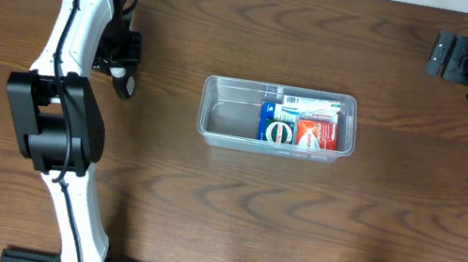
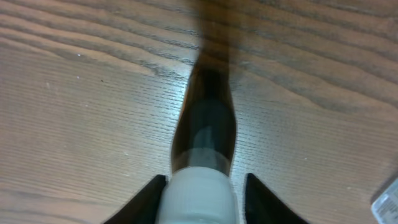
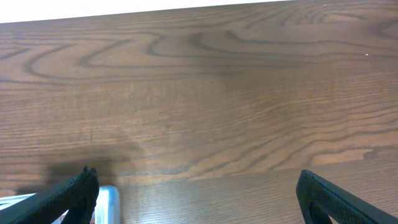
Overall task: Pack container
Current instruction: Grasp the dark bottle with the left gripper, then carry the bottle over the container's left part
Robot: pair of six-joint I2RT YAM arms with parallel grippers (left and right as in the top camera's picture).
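White plastic is sitting closest to me: the cap (image 2: 199, 202) of a small dark bottle (image 2: 205, 124). My left gripper (image 2: 204, 180) is closing on it, one finger on each side of the cap, while the brown body is pointing away from my wrist over the wooden table (image 2: 74, 93). Further out, toward the middle of the table, the container (image 1: 227, 116) is lying well apart from my left hand. A blue box (image 1: 275, 126), a red box (image 1: 318, 132) and a white-and-green pack (image 1: 310, 106) are filling its right half, and its left half is showing bare. Farthest off, by the far right corner, my right gripper (image 3: 198, 177) is hanging spread wide with nothing between its fingers. I am judging this to be the fetching step for the bottle. The next move is asking me to carry it across to the tub's free left half, bringing it in over the rim and loosening my grip only once it is inside — clear of the boxes.
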